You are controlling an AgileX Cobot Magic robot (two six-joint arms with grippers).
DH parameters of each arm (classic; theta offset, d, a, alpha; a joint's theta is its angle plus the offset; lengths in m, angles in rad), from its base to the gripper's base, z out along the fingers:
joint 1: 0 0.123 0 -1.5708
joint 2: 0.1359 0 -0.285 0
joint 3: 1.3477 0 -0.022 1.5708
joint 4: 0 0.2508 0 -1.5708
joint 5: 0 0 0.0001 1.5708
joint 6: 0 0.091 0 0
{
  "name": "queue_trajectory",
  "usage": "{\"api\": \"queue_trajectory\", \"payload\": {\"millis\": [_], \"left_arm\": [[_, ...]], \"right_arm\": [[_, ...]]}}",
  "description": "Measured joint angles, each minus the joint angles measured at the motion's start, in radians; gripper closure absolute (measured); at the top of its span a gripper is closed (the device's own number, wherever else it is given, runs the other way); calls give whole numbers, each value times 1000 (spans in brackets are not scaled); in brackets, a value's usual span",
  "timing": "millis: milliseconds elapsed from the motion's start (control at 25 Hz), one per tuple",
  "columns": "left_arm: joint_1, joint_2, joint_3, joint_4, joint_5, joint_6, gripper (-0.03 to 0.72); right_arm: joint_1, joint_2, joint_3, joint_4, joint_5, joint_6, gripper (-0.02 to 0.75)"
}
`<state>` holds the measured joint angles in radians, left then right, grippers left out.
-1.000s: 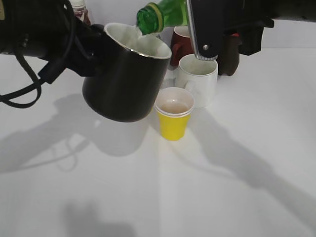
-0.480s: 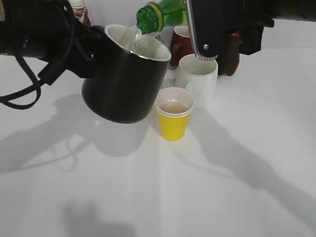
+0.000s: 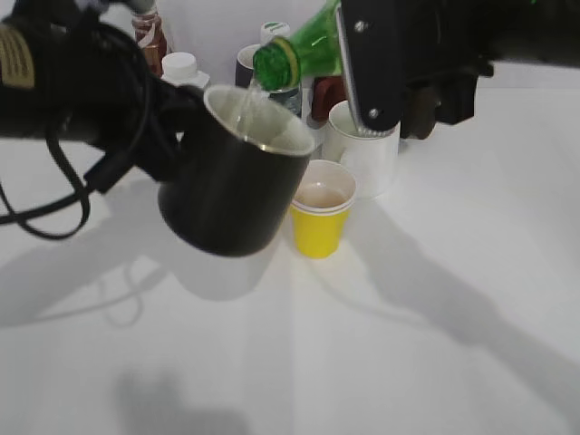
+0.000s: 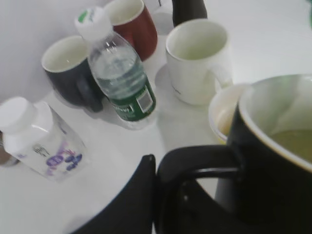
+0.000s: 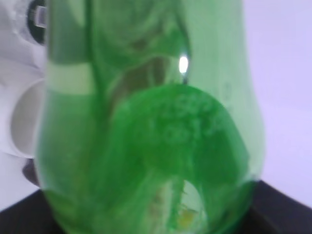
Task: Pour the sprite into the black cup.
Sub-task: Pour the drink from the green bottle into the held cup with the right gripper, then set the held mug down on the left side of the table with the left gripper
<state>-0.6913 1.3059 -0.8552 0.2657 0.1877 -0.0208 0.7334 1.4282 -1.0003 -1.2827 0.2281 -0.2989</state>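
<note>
White table [image 3: 435,344] spans the lower frame. Black cup [image 3: 237,177], left of centre, is held off the table, tilted, its handle clamped in the closed jaws of the left gripper [image 4: 155,170]. Sprite [image 3: 301,47], at upper centre, is tipped mouth-down over the cup's rim, a thin stream seen entering; its body is gripped between the jaws of the right gripper [image 3: 367,63], closed on it. White mug [image 3: 367,149] and yellow paper cup [image 3: 319,210] are noted just right of the black cup.
</note>
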Motion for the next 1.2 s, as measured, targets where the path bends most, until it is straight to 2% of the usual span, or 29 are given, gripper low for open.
{"api": "queue_trajectory", "payload": {"millis": [440, 720, 800, 1000, 1200], "left_arm": [[0, 0, 146, -1, -219, 1, 644], [0, 0, 161, -3, -265, 3, 644], [0, 0, 161, -3, -279, 3, 644], [0, 0, 161, -3, -332, 3, 644], [31, 0, 161, -3, -370, 3, 644]], "right_arm": [[0, 14, 6, 72, 3, 1, 318], [0, 14, 80, 88, 6, 1, 318], [0, 15, 100, 143, 7, 13, 318], [0, 16, 104, 290, -39, 124, 318], [-14, 8, 106, 382, -127, 394, 318]]}}
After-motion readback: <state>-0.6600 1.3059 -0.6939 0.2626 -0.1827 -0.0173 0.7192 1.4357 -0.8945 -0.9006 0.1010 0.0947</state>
